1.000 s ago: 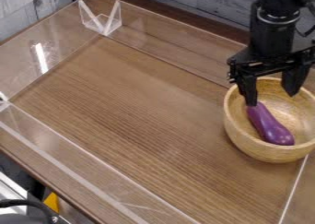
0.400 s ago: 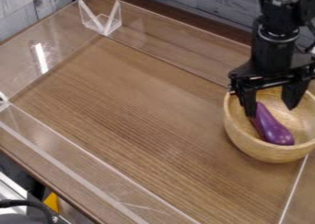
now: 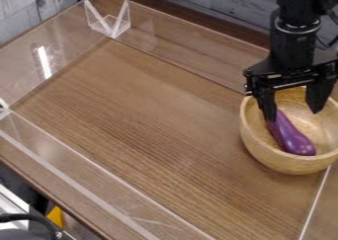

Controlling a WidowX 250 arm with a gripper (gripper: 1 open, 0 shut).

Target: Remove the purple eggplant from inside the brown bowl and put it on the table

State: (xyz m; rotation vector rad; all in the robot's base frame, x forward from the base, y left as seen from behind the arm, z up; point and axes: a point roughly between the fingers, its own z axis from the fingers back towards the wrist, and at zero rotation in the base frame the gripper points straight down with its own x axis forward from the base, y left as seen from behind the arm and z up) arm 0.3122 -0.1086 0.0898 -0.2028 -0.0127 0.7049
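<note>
Because the wide brown wood-grain worktop (image 3: pixel 132 120) carries the round light-brown wooden bowl (image 3: pixel 283 166) close to the right edge of the view, a sideways push from the arm could shove the bowl further out of sight. Its thick walls rise around the target, so a descent off to one side could land a finger on the rim and tip or drag it. The black claw (image 3: pixel 295 102) is poised over the back part of the bowl with its fingers spread wide apart, gripping nothing. If it closes there, it may catch only the upper end of the small glossy purple eggplant (image 3: pixel 291 134), which lies slantwise inside the bowl; a grip on that smooth, rounded end could slip or make the toy pivot.

Compared with the frame just before, the worktop and bowl look unchanged. The claw sits slightly higher, its fingers equally spread. The eggplant appears to lie in the same spot.
</note>
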